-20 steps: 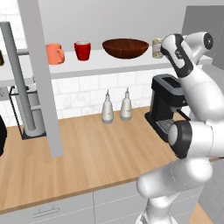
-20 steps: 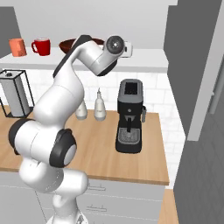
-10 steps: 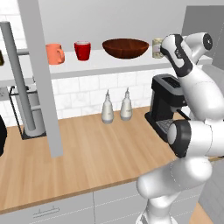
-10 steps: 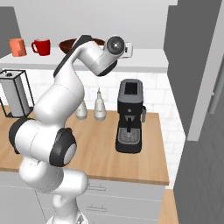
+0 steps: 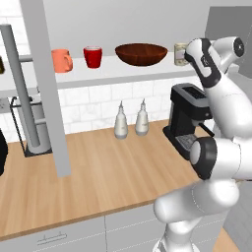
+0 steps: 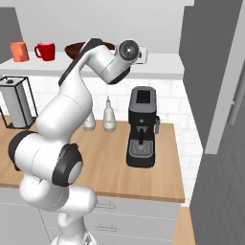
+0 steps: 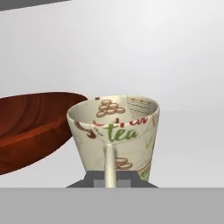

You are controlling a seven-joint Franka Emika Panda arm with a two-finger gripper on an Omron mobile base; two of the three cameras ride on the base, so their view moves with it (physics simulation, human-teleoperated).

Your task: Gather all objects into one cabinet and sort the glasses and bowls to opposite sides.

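A wooden tabletop (image 5: 98, 172) runs along a white tiled wall (image 5: 98, 98). Two white pointed-top bottles (image 5: 121, 123) (image 5: 142, 119) stand upright just beside each other at the back of the tabletop, against the tiles. A black coffee machine (image 6: 142, 127) stands at 3 o'clock of the bottles, near them but apart. A wire-framed paper towel holder (image 6: 15, 101) stands at 9 o'clock of the bottles, well apart, also at the back edge. White drawer fronts (image 5: 74, 234) with bar handles sit under the tabletop. A tall grey panel (image 6: 210, 72) rises at 3 o'clock of the coffee machine.
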